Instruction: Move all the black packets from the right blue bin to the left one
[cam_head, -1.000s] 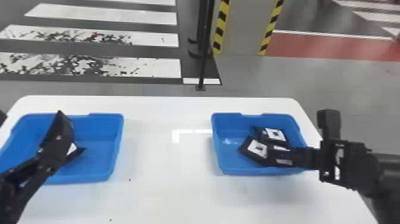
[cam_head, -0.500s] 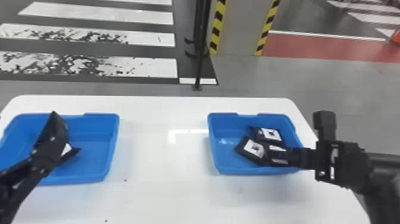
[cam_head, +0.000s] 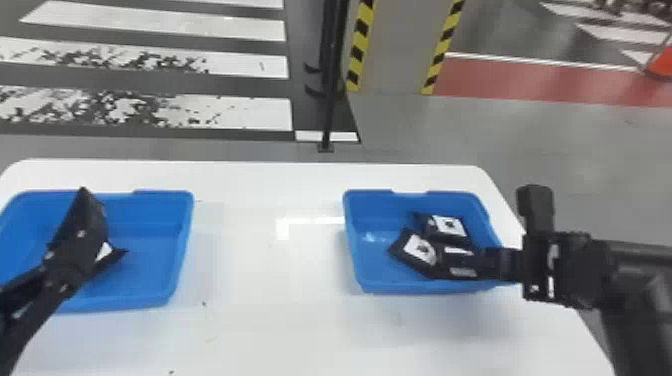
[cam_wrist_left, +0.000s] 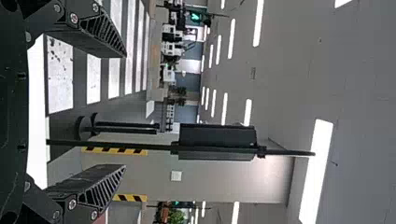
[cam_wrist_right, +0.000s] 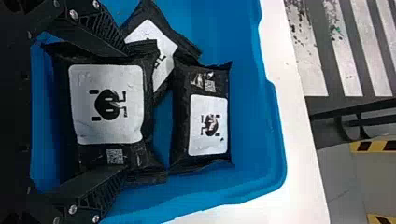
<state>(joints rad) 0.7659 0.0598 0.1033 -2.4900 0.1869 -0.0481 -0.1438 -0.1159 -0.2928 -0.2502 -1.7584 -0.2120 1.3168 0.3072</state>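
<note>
My right gripper (cam_head: 446, 263) is at the right blue bin (cam_head: 371, 267), its two flat black fingers (cam_wrist_right: 108, 192) spread wide. A black packet with a white label (cam_wrist_right: 108, 105) lies inside that bin, in the space between the fingers; I can't tell whether either finger touches it. By the head view, a tilted black packet (cam_head: 419, 250) lies in the bin just to the left of the right gripper's tips, and another labelled black packet (cam_head: 448, 226) lies just beyond them, on the side away from me. Those two are close together, and the right wrist view gives me both white labels near the fingertips.

My left gripper (cam_head: 82, 235) is above the left blue bin (cam_head: 150, 272), well apart from the right gripper. Its fingers (cam_wrist_left: 88, 186) stand spread too, with nothing pinched between them. By its right side in the head view I get a dark shape with a white patch (cam_head: 117, 256); I can't tell whether that is a packet. The white table (cam_head: 260, 320) lies below both grippers, under the bins.
</note>
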